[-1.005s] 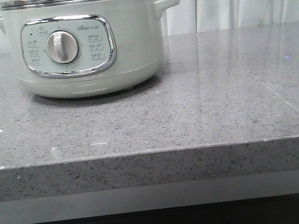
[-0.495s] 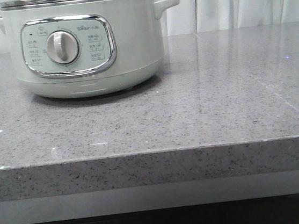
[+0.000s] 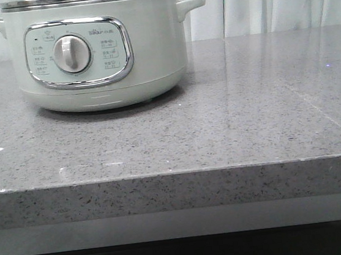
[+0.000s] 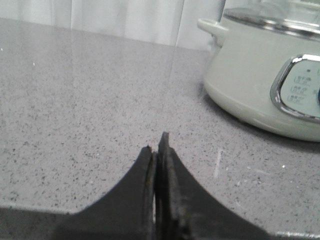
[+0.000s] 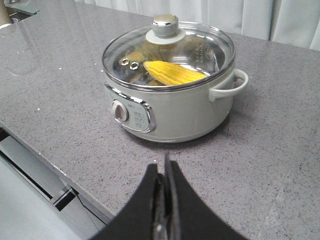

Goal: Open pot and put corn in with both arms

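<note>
Both end effectors were closed on nothing, fingers pressed together, and each hung clear of the pot. Going from the left, the left end effector (image 4: 159, 150) hovered low over the bare grey worktop (image 4: 90, 100), with the pot (image 4: 260, 85) off to its side and well apart from it. In the front view the pot (image 3: 97, 56) stood at the back left of the worktop (image 3: 220, 128), its dial (image 3: 71, 54) facing the camera and its two side handles sticking out; neither arm showed there. Further right, the right end effector (image 5: 165, 170) sat higher and nearer the worktop's front edge, looking down at the pot (image 5: 172, 105) from a short way off. From that view the glass lid (image 5: 170, 52) rested squarely on the metal rim, its knob (image 5: 165, 25) untouched, and the corn (image 5: 172, 72) lay inside under the glass, tilted across the middle. Judged from how things lay, the corn was already in the pot and the lid was back on, so the task looked finished or all but finished, with nothing left except perhaps pulling the arms away. Whether a second yellowish shape behind the corn was another cob or a reflection could not be told.
</note>
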Available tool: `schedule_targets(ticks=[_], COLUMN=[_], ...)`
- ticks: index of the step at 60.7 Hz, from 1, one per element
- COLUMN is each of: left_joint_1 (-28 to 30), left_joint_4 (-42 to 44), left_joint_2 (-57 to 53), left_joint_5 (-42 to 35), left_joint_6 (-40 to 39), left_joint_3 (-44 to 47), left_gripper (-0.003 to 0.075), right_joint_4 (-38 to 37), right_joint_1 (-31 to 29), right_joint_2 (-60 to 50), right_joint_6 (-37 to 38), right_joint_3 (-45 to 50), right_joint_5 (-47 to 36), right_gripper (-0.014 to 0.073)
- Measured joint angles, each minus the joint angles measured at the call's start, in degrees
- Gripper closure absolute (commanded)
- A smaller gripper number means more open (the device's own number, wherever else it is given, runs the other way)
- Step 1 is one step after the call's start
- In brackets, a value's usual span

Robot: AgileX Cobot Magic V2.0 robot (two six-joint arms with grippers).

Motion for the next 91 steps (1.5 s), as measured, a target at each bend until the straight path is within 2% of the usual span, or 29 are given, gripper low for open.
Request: schedule_targets(ticks=[9, 26, 50, 65, 91], left_joint_1=[0.0, 0.0, 2.2, -0.4, -0.4], left_joint_4=[3.2, 3.6, 3.6, 3.6, 3.6], left_joint_2=[0.0, 0.0, 0.0, 0.0, 0.0], left_joint_5=[-3.6, -9.8, -9.8, -9.8, -9.8], left_joint_6=[-3.4, -2.1, -1.4, -1.4, -1.4], left_joint_3=[1.6, 1.6, 1.6, 1.6, 1.6], left_gripper=[0.0741, 0.0741, 0.0741, 0.0741, 0.0741], right_joint_4=[0.0, 0.0, 0.0, 0.0, 0.0], right_joint_1=[0.0, 0.0, 0.0, 0.0, 0.0], right_joint_2=[0.0, 0.0, 0.0, 0.0, 0.0], right_joint_6=[0.0, 0.0, 0.0, 0.0, 0.0], right_joint_3=[0.0, 0.0, 0.0, 0.0, 0.0], right_joint_5=[0.0, 0.0, 0.0, 0.0, 0.0], right_gripper=[0.0662, 0.0662, 0.0662, 0.0662, 0.0662])
